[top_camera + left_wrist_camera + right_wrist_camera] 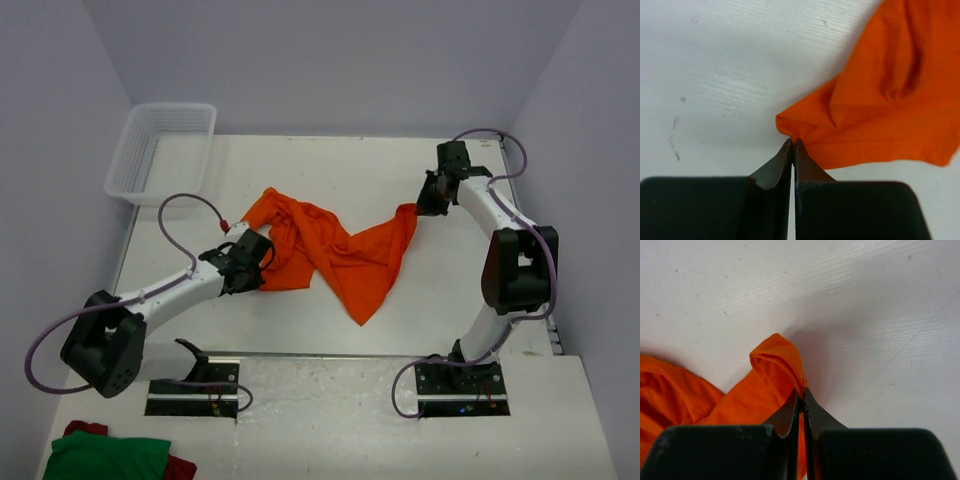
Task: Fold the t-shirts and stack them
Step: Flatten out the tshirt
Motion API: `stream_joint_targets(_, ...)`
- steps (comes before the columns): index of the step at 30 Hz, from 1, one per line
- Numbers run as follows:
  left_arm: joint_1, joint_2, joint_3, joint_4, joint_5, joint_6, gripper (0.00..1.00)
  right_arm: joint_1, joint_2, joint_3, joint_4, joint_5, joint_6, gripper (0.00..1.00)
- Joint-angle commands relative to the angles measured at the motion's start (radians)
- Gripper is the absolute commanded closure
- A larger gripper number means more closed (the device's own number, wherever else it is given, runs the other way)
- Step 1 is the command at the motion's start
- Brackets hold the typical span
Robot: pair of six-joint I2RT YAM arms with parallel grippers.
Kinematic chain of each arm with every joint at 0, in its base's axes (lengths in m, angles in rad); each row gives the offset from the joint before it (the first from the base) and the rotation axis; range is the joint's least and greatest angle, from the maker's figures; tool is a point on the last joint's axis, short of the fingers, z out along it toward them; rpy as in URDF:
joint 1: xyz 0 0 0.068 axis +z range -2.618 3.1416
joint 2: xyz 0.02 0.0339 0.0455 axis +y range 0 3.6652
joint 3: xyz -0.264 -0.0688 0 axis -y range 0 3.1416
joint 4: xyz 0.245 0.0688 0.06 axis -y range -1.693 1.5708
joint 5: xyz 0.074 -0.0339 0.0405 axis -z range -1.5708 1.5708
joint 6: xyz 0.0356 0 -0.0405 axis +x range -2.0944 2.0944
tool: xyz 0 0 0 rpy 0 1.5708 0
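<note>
Green cloth (105, 455): a crumpled heap at 7 o'clock in the top view, on the near board beside the left arm's base, with a red cloth (82, 430) showing under it.
Basket (170, 106): white mesh, at 10 o'clock, at the far left corner of the surface (300, 170) and well apart from the fabric.
Left claw (792, 144): lowered to the surface with its fingers pressed together. The tips nip a thin corner of hem. In the wrist view the fabric spreads away from the tips toward 1 and 2 o'clock.
T-shirt (330, 250): bright orange, rumpled and twisted, lying across the middle of the surface between the two claws. Its bunched end at 9 o'clock touches the left claw. A narrow strip rises toward 2 o'clock to the right claw, and a pointed flap hangs toward 6 o'clock.
Right claw (801, 392): fingers closed on a folded edge, with orange cloth visible in the slit between them. From the tips the fabric loops up toward 11 o'clock and trails off toward 9 o'clock.
</note>
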Motion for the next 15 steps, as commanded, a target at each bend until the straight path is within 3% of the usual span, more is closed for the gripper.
stream_joint_targets(1, -0.077, -0.172, 0.123, -0.191, -0.157, -0.077, 1.0, -0.001, -0.107, 0.024, 0.015, 0.034, -0.03, 1.0)
stream_joint_targets(8, -0.111, -0.286, 0.493, -0.33, -0.352, -0.014, 1.0, 0.003, -0.195, 0.171, -0.073, 0.074, -0.056, 1.0)
stream_joint_targets(15, -0.111, -0.392, 0.76, -0.257, -0.485, 0.17, 1.0, 0.011, -0.321, 0.43, -0.197, 0.155, -0.117, 1.0)
